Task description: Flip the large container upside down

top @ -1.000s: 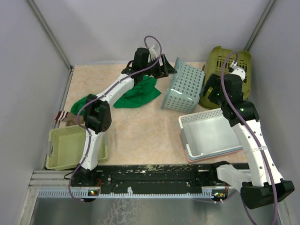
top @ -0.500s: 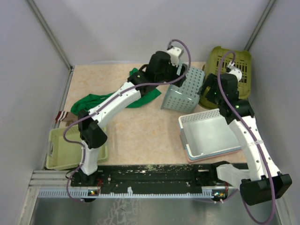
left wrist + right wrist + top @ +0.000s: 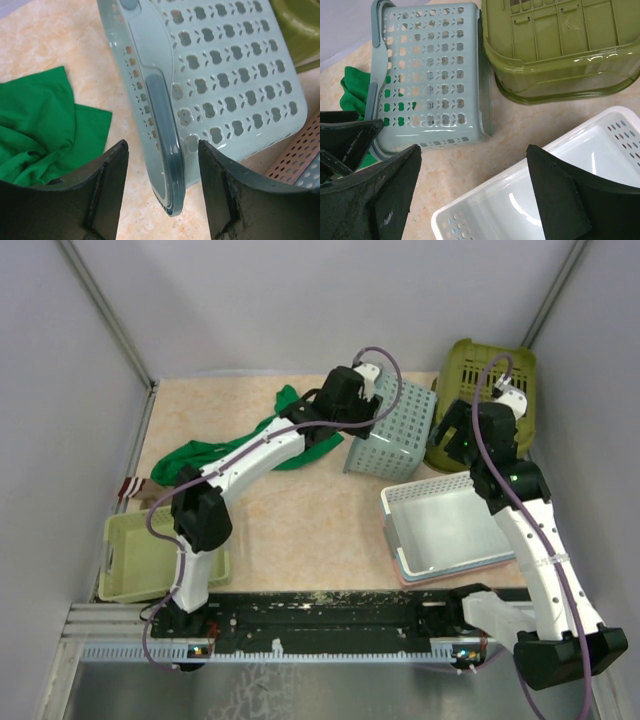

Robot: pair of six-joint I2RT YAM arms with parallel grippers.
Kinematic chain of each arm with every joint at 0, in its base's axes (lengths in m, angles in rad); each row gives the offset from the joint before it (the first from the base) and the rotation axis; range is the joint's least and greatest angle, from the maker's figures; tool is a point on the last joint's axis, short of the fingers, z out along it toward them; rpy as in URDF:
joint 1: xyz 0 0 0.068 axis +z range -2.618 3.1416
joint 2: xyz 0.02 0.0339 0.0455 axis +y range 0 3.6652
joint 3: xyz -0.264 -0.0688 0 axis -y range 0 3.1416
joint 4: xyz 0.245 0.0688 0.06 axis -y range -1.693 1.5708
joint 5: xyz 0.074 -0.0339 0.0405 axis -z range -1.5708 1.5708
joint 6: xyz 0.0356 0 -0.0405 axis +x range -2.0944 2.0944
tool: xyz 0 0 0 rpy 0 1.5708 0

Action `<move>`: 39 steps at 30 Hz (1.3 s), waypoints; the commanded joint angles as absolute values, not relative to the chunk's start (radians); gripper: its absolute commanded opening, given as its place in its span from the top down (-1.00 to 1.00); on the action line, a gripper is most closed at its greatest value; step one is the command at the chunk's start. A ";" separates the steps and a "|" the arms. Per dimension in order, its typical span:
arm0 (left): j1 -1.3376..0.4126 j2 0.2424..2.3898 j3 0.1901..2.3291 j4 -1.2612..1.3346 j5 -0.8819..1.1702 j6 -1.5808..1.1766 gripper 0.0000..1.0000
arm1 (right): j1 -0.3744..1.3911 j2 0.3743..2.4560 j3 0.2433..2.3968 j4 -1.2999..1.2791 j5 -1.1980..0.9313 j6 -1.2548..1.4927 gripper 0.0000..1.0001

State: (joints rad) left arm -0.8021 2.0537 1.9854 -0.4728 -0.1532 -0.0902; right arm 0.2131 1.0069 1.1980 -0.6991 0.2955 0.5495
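Observation:
The large container (image 3: pixel 500 375), a deep olive-green tub, lies tipped against the back right corner; its slotted side shows in the right wrist view (image 3: pixel 555 45) and a corner in the left wrist view (image 3: pixel 300 25). My left gripper (image 3: pixel 368 405) (image 3: pixel 162 150) is open and straddles the grey-blue rim of the pale teal mesh basket (image 3: pixel 395 435) (image 3: pixel 230 80), with a gap on each side. My right gripper (image 3: pixel 442 430) (image 3: pixel 474 150) is open and holds nothing. It hovers over bare table between the basket (image 3: pixel 430 75), the tub and a white bin.
A white perforated bin (image 3: pixel 430 487) (image 3: pixel 485 200) sits on a pink tray (image 3: pixel 455 575) at the front right. Green cloth (image 3: pixel 200 455) (image 3: pixel 40 130) lies left of the basket. A shallow light-green tray (image 3: pixel 125 560) is at the front left. Grey walls close in the table.
My left arm moved toward the front and turned onto the teal basket's rim, and its jaws have narrowed. The right arm has hardly moved.

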 commanded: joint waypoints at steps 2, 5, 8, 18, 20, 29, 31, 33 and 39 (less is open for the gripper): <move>-0.808 2.044 1.928 -0.453 -0.150 -0.108 -0.18 | 0.208 0.989 1.185 -0.674 0.320 0.535 -0.71; -0.790 2.046 1.917 -0.448 -0.122 -0.130 -0.02 | 0.208 0.994 1.183 -0.673 0.317 0.532 -0.71; -0.751 2.033 1.893 -0.432 -0.057 -0.173 0.25 | 0.207 0.993 1.184 -0.677 0.322 0.529 -0.71; -0.492 1.891 1.570 -0.120 0.453 -0.504 1.00 | 0.208 0.982 1.184 -0.689 0.339 0.524 -0.71; -0.424 1.878 1.464 0.019 0.612 -0.617 1.00 | 0.208 0.982 1.184 -0.688 0.339 0.523 -0.71; -0.305 1.951 1.274 0.338 0.772 -0.910 1.00 | 0.208 0.979 1.183 -0.690 0.337 0.525 -0.71; -0.313 1.967 1.289 0.317 0.730 -0.901 1.00 | 0.208 0.979 1.183 -0.692 0.335 0.526 -0.71; -0.325 1.992 1.320 0.297 0.699 -0.890 1.00 | 0.207 0.979 1.183 -0.691 0.334 0.530 -0.71; -0.373 2.130 1.477 0.260 0.664 -0.899 1.00 | 0.208 1.001 1.206 -0.700 0.314 0.529 -0.71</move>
State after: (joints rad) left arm -0.3382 2.0449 1.3975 0.3061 0.6930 -0.8715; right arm 0.2131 1.0069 1.1778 -0.7048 0.3187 0.5346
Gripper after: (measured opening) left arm 0.176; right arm 0.859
